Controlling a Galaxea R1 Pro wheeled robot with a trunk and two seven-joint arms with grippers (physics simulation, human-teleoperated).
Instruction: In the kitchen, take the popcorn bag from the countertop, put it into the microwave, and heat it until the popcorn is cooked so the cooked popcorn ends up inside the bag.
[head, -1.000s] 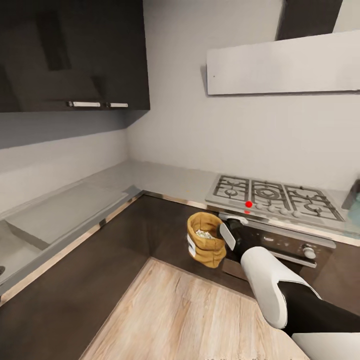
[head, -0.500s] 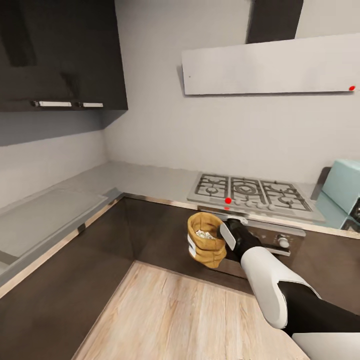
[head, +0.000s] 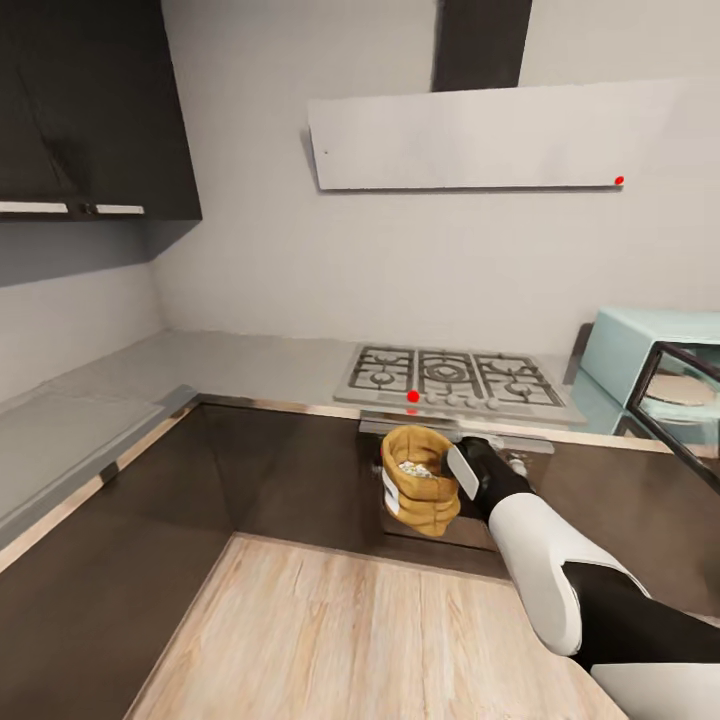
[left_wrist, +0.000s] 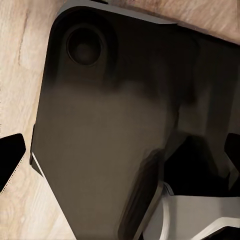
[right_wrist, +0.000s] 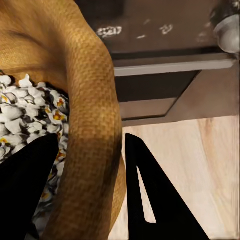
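Observation:
My right gripper (head: 452, 472) is shut on the rim of the golden-tan popcorn bag (head: 418, 482), holding it upright in the air in front of the dark cabinet fronts. Whitish popcorn (head: 411, 467) shows in its open mouth. In the right wrist view the bag's wall (right_wrist: 90, 100) runs between my two black fingers (right_wrist: 150, 200), with popcorn (right_wrist: 25, 115) inside. The mint-blue microwave (head: 640, 340) stands on the grey countertop (head: 250, 365) at the far right, and its dark-framed door (head: 685, 420) looks swung open. My left gripper (left_wrist: 120, 155) is open above my dark base.
A steel gas hob (head: 450, 375) with a red dot sits on the counter behind the bag, with a built-in oven (head: 500, 465) below it. A grey hood (head: 480, 135) hangs above and dark wall cupboards (head: 90, 110) are at the left. Wooden floor (head: 350, 630) lies ahead.
The whole head view has swung to the right, bringing the microwave and its door into sight. The bag stays held in my right gripper at the same place in view.

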